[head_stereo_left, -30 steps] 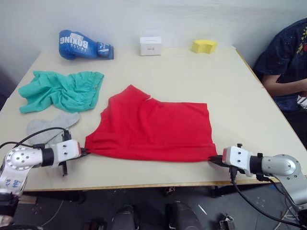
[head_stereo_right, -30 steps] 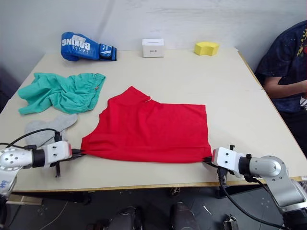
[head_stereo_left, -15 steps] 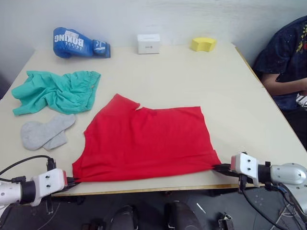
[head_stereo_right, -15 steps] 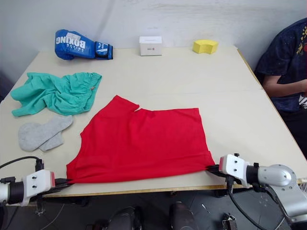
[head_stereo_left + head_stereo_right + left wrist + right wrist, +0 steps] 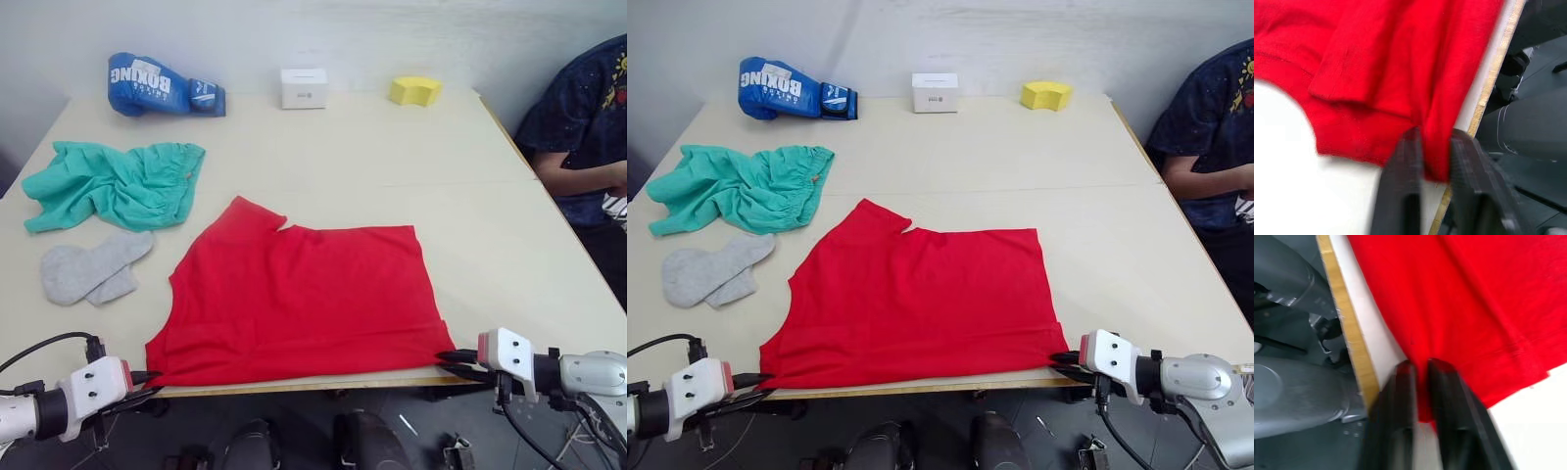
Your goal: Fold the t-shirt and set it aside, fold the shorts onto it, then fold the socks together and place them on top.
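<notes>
The red t-shirt (image 5: 304, 299) lies folded in half on the table, its near hem right at the front edge. My left gripper (image 5: 145, 378) is just starting to open at the hem's near left corner, and the left wrist view shows red cloth (image 5: 1436, 152) between the black fingers. At the near right corner my right gripper (image 5: 453, 360) is just starting to open too. The teal shorts (image 5: 113, 183) lie crumpled at the far left. Just in front of them sit the grey socks (image 5: 90, 268), side by side.
A blue boxing glove (image 5: 157, 85), a white box (image 5: 303, 87) and a yellow sponge (image 5: 415, 91) line the table's far edge. A person in a dark shirt (image 5: 578, 117) sits at the right side. The wooden front edge (image 5: 323, 386) lies just under the hem.
Both grippers have drawn the t-shirt toward the near edge of the table and are just starting to open. The head camera has shifted as well.
</notes>
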